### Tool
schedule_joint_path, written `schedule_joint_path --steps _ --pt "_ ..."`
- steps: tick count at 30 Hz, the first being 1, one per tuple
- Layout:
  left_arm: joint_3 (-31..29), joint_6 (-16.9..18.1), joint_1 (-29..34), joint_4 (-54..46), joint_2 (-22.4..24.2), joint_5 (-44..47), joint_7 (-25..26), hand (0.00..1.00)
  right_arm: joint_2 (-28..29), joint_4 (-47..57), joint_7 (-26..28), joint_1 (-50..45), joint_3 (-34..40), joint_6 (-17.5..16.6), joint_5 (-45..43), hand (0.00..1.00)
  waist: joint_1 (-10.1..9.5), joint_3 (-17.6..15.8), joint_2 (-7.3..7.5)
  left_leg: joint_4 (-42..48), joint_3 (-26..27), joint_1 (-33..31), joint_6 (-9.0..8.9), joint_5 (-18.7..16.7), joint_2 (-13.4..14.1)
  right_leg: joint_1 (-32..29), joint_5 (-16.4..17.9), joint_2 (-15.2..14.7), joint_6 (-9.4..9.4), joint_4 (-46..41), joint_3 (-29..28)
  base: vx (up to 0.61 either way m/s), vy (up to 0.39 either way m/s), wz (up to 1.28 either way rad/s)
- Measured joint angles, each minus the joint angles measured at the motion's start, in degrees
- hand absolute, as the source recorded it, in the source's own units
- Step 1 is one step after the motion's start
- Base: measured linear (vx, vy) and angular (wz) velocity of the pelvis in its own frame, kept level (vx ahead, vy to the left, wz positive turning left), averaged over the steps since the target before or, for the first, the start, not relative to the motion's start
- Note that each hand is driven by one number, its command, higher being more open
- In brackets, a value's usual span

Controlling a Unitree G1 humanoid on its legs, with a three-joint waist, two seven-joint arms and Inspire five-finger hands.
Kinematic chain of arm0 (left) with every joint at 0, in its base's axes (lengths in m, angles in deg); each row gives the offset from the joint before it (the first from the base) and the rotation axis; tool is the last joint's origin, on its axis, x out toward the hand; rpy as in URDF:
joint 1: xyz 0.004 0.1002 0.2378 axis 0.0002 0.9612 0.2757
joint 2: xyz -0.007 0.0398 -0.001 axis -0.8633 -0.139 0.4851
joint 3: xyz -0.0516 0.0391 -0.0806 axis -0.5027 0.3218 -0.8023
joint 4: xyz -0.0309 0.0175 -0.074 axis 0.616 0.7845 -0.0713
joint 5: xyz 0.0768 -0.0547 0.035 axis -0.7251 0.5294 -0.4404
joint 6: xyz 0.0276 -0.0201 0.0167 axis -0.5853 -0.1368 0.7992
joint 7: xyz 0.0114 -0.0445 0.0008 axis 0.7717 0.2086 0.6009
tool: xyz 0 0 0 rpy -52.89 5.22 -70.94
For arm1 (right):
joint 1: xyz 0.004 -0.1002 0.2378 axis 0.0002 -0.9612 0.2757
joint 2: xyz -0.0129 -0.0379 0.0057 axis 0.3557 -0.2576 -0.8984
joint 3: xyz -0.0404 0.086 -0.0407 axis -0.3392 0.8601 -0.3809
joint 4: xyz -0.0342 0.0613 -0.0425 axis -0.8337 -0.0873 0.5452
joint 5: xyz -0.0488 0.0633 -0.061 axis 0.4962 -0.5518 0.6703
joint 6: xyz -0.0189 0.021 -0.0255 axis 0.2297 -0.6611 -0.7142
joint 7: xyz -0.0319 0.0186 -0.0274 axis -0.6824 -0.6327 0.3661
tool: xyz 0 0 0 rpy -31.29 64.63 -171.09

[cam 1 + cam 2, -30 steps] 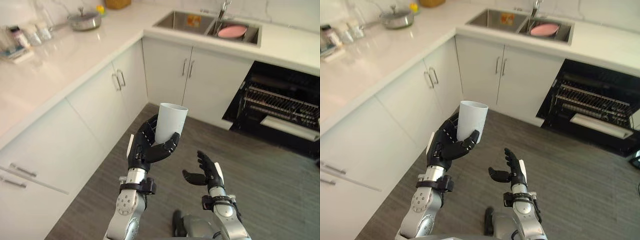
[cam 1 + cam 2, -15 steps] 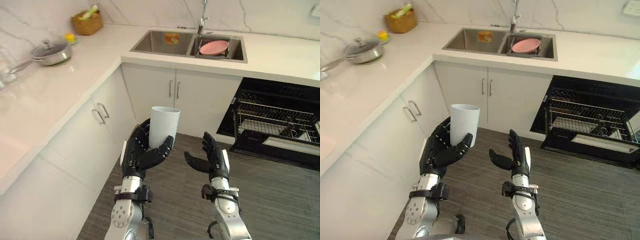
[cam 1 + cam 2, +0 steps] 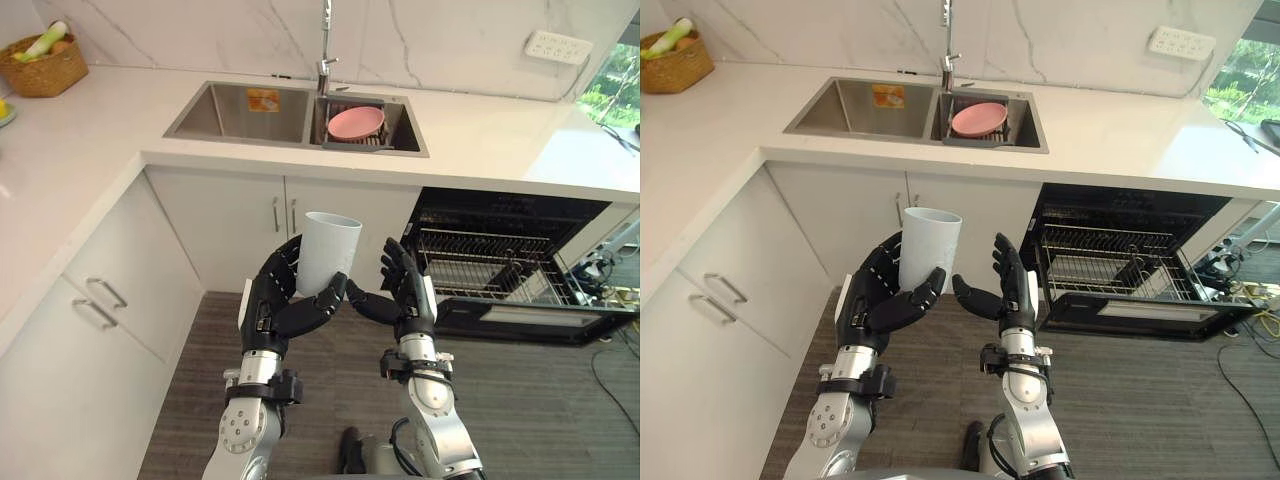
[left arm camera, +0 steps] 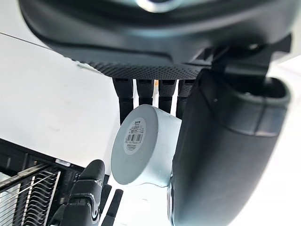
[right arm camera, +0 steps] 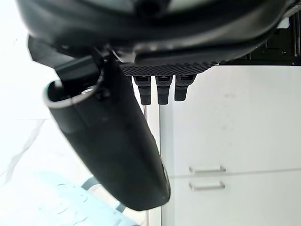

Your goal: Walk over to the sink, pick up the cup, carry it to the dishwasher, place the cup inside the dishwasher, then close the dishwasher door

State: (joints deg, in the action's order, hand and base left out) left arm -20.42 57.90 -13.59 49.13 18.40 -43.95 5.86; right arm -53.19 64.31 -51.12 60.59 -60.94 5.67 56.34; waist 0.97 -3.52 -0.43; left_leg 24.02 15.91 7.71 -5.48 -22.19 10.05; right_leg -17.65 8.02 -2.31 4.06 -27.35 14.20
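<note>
the white cup (image 3: 328,255) sits upright, mouth up, in the centre of the head view, clear of any surface and above the dark wood floor (image 3: 520,400). the left hand (image 3: 285,300) is clamped on its lower half: in the left wrist view its fingers (image 4: 124,96) curl round the far side of the cup and the thumb presses the near side, with the labelled base exposed. the right hand (image 3: 400,295) hovers just beside it on the right, its fingers spread and holding nothing; whether its thumb touches the cup i cannot tell. to the right, at mid-height, the dishwasher (image 3: 560,215) stands open with its wire rack (image 3: 480,265) showing and its door (image 3: 520,318) lowered. above, the sink (image 3: 240,110) is set into the white tabletop (image 3: 90,150), with a pink plate (image 3: 356,122) in its right basin and a basket (image 3: 42,68) at upper left. i'd judge the carry underway and placement ahead. the grip is low on a tall cup, so a walking jolt or a nudge from the nearby right hand could tip it; reaching rightward, the cup could clip the rack or the lowered door.
</note>
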Motion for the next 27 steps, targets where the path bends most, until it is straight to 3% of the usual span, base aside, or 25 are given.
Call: schedule_joint_path --steps 1,3,5,6,8,11,12,13,14,16,19,21,22,24,25,27 --pt "0.1 0.0 0.0 0.0 0.3 -0.1 -0.1 0.30 0.0 1.2 -0.2 -0.9 0.1 0.1 0.0 0.90 -0.01 -0.3 -0.42 4.3 -0.6 -1.0 -0.19 0.4 1.3 1.2 0.7 0.8 0.27 0.0 0.3 0.40 -0.149 -0.14" --pt "0.2 0.0 0.0 -0.2 1.5 -0.5 -0.1 0.30 0.1 8.2 -1.0 -4.9 0.4 0.1 -0.3 0.90 -0.27 -1.1 -1.21 25.9 -4.5 -8.2 -0.23 7.4 5.8 7.3 3.0 2.9 1.35 1.9 0.2 0.37 -0.104 -0.11" --pt "0.5 0.0 0.5 -1.0 1.7 -0.9 -0.3 0.30 0.4 13.9 -1.8 -6.8 0.6 -0.2 -0.7 0.90 -0.39 -1.3 -1.17 35.3 -5.1 -13.8 0.66 7.0 7.7 11.6 4.1 3.4 1.44 4.0 -0.2 0.30 -0.049 -0.13" --pt "0.8 0.0 1.1 -2.3 1.7 -0.9 -0.6 0.30 0.5 16.5 -2.0 -7.1 0.7 -1.3 -0.8 0.90 -0.70 -1.3 -0.99 35.6 -4.7 -16.8 2.04 6.1 7.7 13.5 4.7 3.4 1.41 5.3 -0.9 0.32 -0.013 -0.18" --pt "0.8 0.2 1.4 -3.2 1.8 -0.9 -1.3 0.30 0.6 18.0 -2.0 -7.0 0.8 -2.8 -0.8 0.90 -1.82 -0.8 -0.69 30.2 -4.7 -20.2 3.49 4.4 6.8 14.9 5.5 3.4 1.51 6.9 -2.6 0.25 0.045 -0.37" --pt "0.3 0.3 1.5 -3.6 1.7 -0.9 -1.2 0.30 0.5 15.8 -1.9 -5.3 0.8 -3.1 -1.1 0.90 -3.08 -0.7 -0.68 14.7 -10.2 -22.0 3.45 3.8 2.3 16.8 5.9 3.3 0.52 8.8 -6.3 0.21 0.110 -0.57" --pt "0.1 0.4 1.5 -3.6 1.7 -0.9 -1.1 0.30 0.3 12.8 -1.8 -3.5 0.8 -3.1 -1.2 0.90 -3.26 -0.5 -0.79 6.9 -15.2 -22.0 2.16 4.8 -0.5 16.9 5.9 3.3 -0.33 9.3 -8.0 0.29 0.241 -0.95" --pt "-0.2 0.4 1.6 -3.4 1.6 -0.9 -1.0 0.30 0.1 8.9 -1.7 -2.1 0.8 -3.1 -1.2 0.90 -3.42 -0.2 -1.11 1.9 -18.3 -21.2 0.71 9.9 -2.5 16.9 6.1 3.3 -2.01 9.4 -10.4 0.31 0.292 -0.93" --pt "-0.2 0.4 1.7 -3.2 1.5 -0.9 -1.0 0.30 0.0 7.4 -1.6 -1.9 0.8 -2.8 -1.2 0.90 -3.68 0.1 -1.05 1.1 -18.6 -20.3 0.92 12.4 -3.0 16.9 6.1 3.3 -2.85 9.3 -11.7 0.36 0.308 -0.84" --pt "-0.3 0.3 1.2 -1.8 1.1 -0.9 -0.5 0.30 1.2 4.8 -1.4 -3.1 0.8 -1.6 -1.2 0.90 -2.91 0.9 1.25 1.9 -14.9 -20.1 2.37 10.8 -4.3 16.4 6.7 1.0 -4.84 9.3 -14.7 0.35 0.287 -0.63" --pt "-0.3 0.3 -0.4 0.2 0.1 -0.9 0.2 0.30 1.8 3.3 -1.2 -2.4 0.8 -1.3 -1.2 0.90 -2.90 0.8 1.77 -1.0 -9.3 -16.0 4.10 8.9 -5.4 13.2 6.9 -1.4 -7.32 2.5 -16.3 0.21 0.228 -0.76" --pt "-0.2 0.2 -0.6 0.6 -1.0 -0.9 0.4 0.30 2.0 0.1 -1.0 -0.6 0.8 -1.3 -1.2 0.90 -2.41 0.7 1.91 -4.1 -6.7 -11.3 4.77 8.5 -5.8 10.7 5.9 -3.6 -9.00 -5.7 -12.1 0.17 0.176 -0.66" --pt "-0.2 0.2 -0.6 0.6 -1.3 -0.9 0.4 0.30 2.0 -1.0 -1.0 -0.3 0.8 -1.3 -1.2 0.90 -2.24 0.6 1.94 -5.3 -6.0 -9.6 4.89 8.5 -5.9 9.7 5.4 -4.4 -9.08 -8.1 -10.2 0.17 0.120 -0.55" --pt "-0.6 0.6 -0.8 0.6 -1.5 -1.1 0.4 0.30 2.0 -3.5 -0.3 0.1 0.5 -1.3 -1.1 0.90 -1.59 1.3 2.25 -8.9 -3.9 -5.9 4.99 8.4 -5.5 7.1 8.5 -6.3 -6.19 -10.7 -5.0 0.17 0.069 -0.44" --pt "-0.9 0.6 -1.1 0.6 -1.5 -1.1 0.4 0.30 2.0 -3.9 0.0 0.4 0.5 -1.3 -1.1 0.90 -1.54 1.3 2.34 -9.4 -3.4 -5.6 4.99 8.4 -5.2 5.9 8.8 -6.5 -5.70 -10.3 -3.7 0.16 -0.008 -0.50" --pt "-2.0 0.6 -1.9 1.1 -1.6 -1.1 0.5 0.30 2.0 -5.5 0.5 2.2 0.5 -1.3 -1.1 0.90 -1.17 1.1 2.01 -10.2 -1.4 -5.1 4.94 8.4 -2.9 1.8 7.9 -5.6 -4.78 -3.0 0.7 0.17 -0.085 -0.49"
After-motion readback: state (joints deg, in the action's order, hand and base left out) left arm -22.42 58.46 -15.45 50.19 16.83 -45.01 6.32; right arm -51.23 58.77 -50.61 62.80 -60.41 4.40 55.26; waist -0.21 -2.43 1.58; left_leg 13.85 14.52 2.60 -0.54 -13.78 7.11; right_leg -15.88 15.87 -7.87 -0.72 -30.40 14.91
